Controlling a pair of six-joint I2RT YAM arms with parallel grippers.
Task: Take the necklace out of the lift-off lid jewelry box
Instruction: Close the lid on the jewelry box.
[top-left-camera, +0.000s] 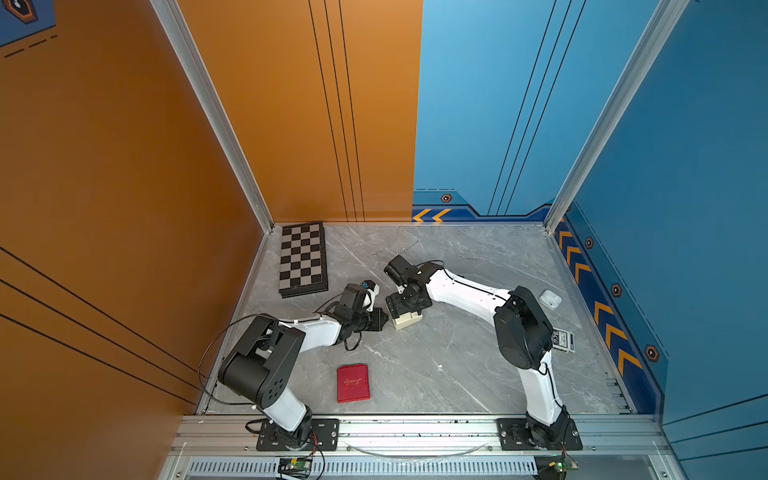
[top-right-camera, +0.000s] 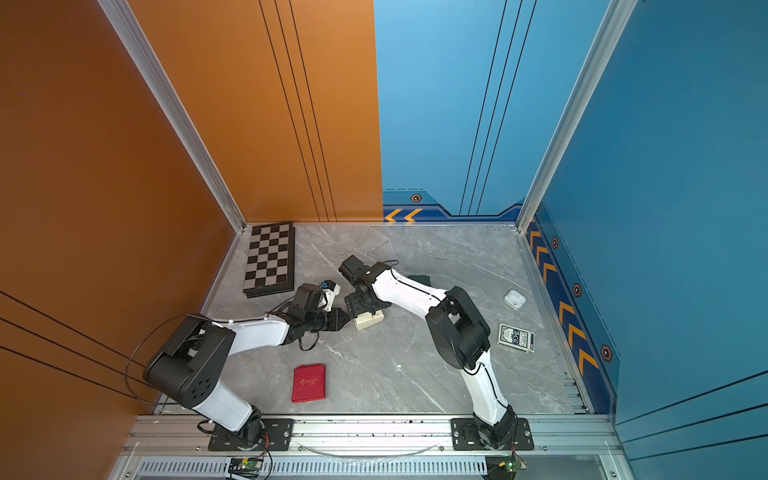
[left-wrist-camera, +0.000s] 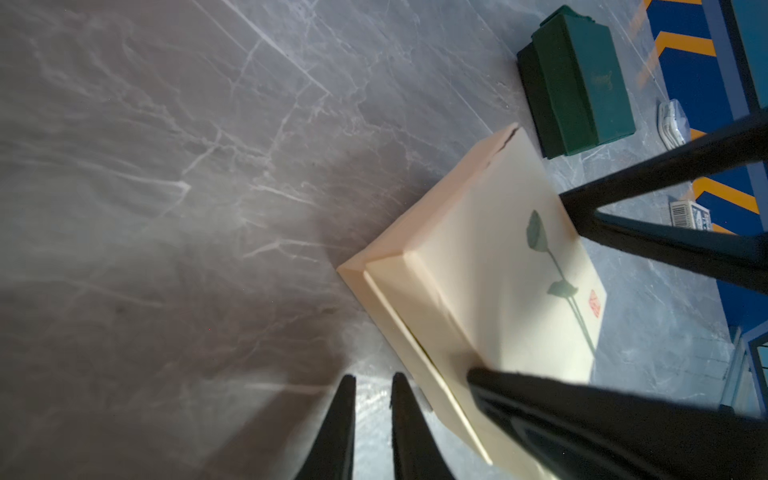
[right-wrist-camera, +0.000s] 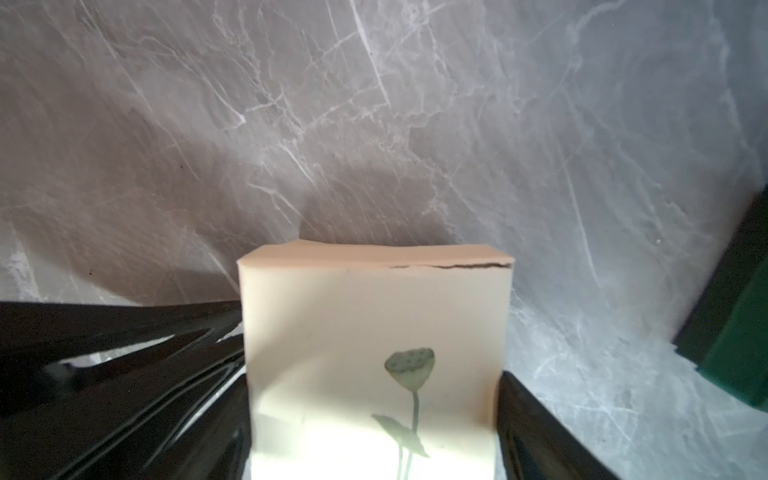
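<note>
The jewelry box (top-left-camera: 406, 321) is sitting mid-table (top-left-camera: 436, 365), open marble lying frontward, the right gripper (right-wrist-camera: 374, 332) clamping its lid (left-wrist-camera: 498, 257) by opposite edges, the left gripper (left-wrist-camera: 374, 386) moving nearly closed, empty, beside its corner.

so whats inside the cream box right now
Nothing inside shows: the lid is on the cream box, clamped between the right gripper's fingers. Only its lotus print is visible; whatever it holds is hidden underneath.
</note>
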